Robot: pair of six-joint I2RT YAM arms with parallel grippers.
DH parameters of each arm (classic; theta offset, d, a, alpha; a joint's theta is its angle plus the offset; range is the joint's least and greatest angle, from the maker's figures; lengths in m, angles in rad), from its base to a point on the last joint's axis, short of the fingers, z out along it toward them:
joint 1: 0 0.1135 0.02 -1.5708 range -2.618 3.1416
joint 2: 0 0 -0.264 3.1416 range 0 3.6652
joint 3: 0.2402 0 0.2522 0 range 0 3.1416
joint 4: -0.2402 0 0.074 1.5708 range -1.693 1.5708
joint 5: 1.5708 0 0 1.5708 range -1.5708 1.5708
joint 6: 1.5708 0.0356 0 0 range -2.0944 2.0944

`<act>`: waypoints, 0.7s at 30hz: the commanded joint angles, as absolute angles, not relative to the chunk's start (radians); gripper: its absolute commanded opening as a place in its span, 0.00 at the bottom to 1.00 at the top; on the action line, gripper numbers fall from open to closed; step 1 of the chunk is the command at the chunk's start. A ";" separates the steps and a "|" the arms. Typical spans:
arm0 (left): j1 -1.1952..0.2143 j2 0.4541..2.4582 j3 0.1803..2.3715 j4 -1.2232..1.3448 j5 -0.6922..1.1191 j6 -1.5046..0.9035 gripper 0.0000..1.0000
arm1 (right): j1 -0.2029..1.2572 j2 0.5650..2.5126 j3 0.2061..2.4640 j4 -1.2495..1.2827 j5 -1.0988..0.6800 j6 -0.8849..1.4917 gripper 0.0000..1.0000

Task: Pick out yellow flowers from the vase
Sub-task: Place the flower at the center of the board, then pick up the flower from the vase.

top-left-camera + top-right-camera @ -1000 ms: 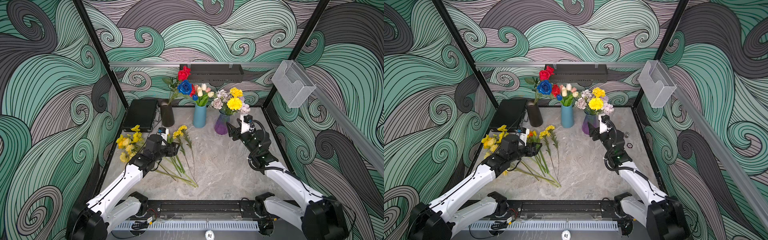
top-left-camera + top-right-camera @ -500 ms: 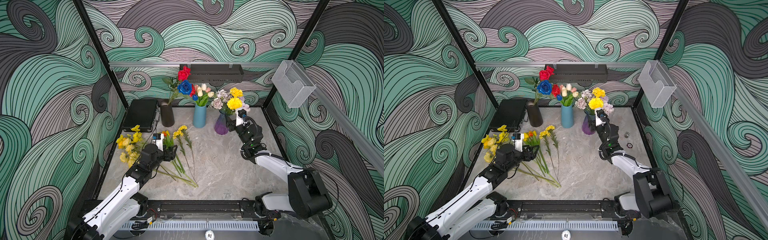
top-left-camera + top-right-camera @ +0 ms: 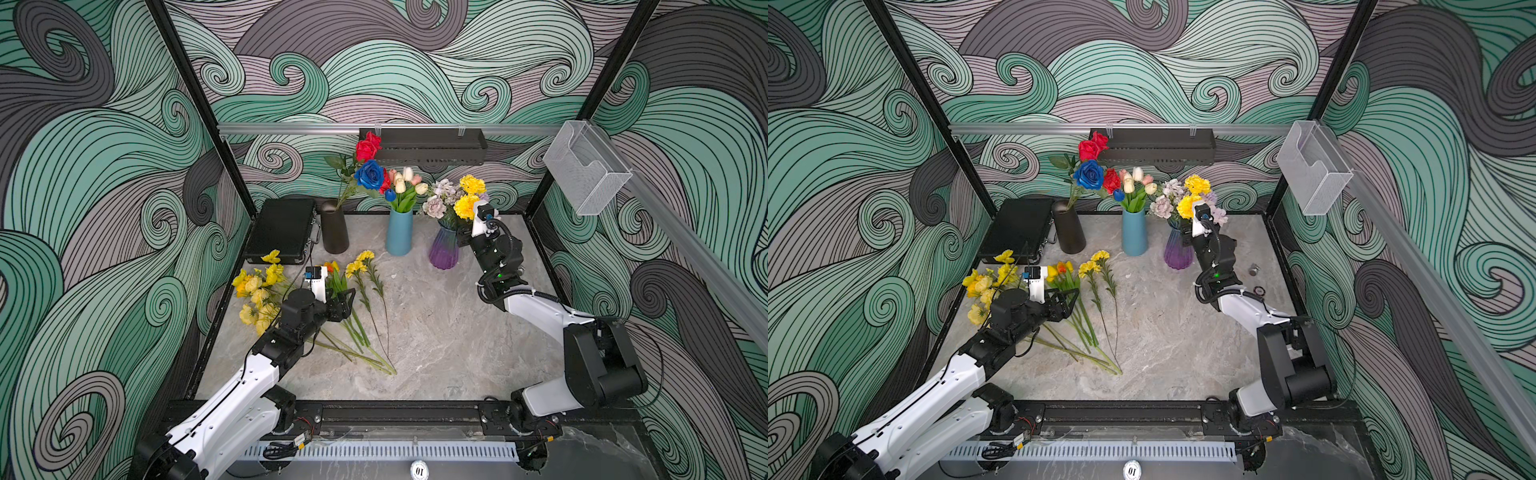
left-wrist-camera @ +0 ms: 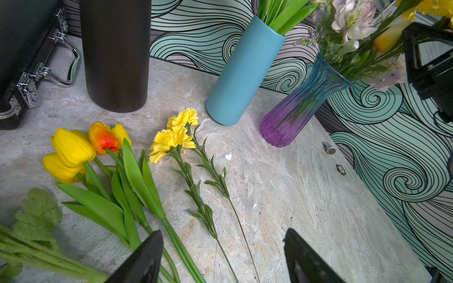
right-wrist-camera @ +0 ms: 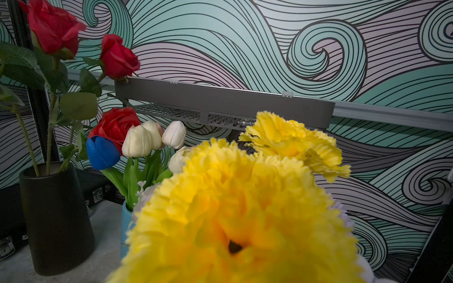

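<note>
Two yellow flowers stand in the purple glass vase among pale pink and lilac blooms. My right gripper reaches in at the vase's neck under those blooms. In the right wrist view the near yellow bloom hides its jaws. More yellow flowers lie on the table: ruffled ones, tulips and carnations. My left gripper hovers open over their stems, holding nothing.
A blue vase of white and pink tulips and a black vase of red and blue roses stand at the back. A black case lies back left. Small metal bits lie near the right wall. A clear bin hangs there.
My right gripper has moved up and in to the purple vase's bouquet, the arm's elbow swinging back. The left gripper has barely moved over the laid stems, still open.
</note>
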State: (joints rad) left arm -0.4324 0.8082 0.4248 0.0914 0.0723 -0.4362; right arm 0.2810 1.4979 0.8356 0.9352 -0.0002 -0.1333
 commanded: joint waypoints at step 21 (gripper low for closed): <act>-0.581 1.207 0.729 0.409 0.262 -0.358 0.76 | 0.270 1.373 0.916 0.860 -0.051 -0.043 0.34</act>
